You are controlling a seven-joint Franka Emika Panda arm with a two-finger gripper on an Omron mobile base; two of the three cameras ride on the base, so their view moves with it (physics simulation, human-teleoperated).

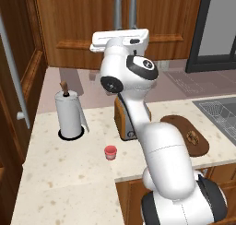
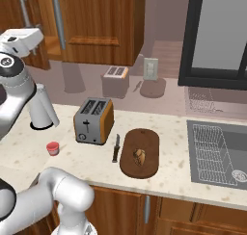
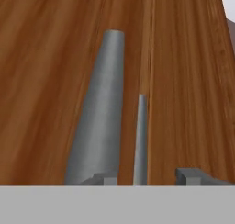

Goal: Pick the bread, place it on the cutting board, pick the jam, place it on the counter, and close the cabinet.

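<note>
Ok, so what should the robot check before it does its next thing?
1. Bread lying on the cutting board: ok.
2. Jam upright on the counter: ok.
3. Left cabinet door still ajar, with the steel handles side by side: not ok.
4. Doors pressed fully flush: not ok.
5. Fingers holding nothing: ok.
6. Knife lying beside the board, clear of the arm: ok.
</note>
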